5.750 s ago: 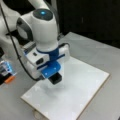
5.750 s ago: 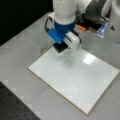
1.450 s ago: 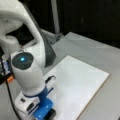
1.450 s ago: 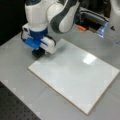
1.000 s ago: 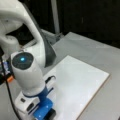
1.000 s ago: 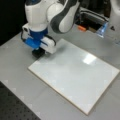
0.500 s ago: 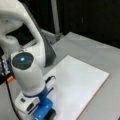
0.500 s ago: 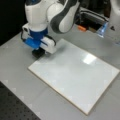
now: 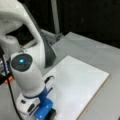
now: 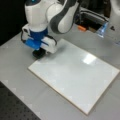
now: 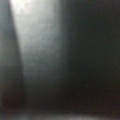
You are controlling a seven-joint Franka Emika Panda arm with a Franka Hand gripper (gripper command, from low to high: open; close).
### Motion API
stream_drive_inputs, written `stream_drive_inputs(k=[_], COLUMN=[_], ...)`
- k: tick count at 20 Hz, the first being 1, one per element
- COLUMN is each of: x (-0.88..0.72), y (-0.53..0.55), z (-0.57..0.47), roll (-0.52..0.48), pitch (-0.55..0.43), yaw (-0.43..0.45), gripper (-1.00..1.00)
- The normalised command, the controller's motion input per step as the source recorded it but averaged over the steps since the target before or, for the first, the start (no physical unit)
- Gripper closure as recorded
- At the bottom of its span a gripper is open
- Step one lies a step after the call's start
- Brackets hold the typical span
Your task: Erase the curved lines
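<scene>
A white rectangular board [image 10: 75, 75] lies flat on the grey table and shows in both front views [image 9: 80, 82]. My gripper [image 10: 38, 53], with its blue hand, stands low over the board's corner at a front view's left. It is shut on a dark eraser [image 10: 38, 54] that hangs above the board's edge. In a front view the gripper [image 9: 48, 113] sits at the bottom, partly cut off by the picture's edge. The curve lines are out of view; the visible board is plain white with a glare spot. The wrist view is dark blur only.
An orange item [image 10: 81, 28] and a light-blue object [image 10: 102, 28] sit behind the board near black equipment. A dark perforated mat [image 10: 15, 107] borders the table at the bottom left. A metal post [image 9: 55, 17] rises behind the table.
Since 5.8 s ago the gripper has travelled with the eraser from the board's far side to its corner. Over the last 1.4 s it has stayed put.
</scene>
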Motion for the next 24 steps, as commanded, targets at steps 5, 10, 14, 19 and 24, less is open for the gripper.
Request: stream_drive_inputs(k=[5, 10, 14, 19, 24], x=[0.15, 0.11, 0.07, 0.05, 0.04], y=[-0.21, -0.26, -0.23, -0.19, -0.13], z=[0.05, 0.04, 0.02, -0.02, -0.04], roll=[0.219, 0.216, 0.264, 0.244, 0.221], pitch=[0.066, 0.053, 0.037, 0.029, 0.025], yaw=[0.017, -0.009, -0.046, -0.011, 0.021], gripper=[1.0, 1.0, 1.0, 1.0, 1.0])
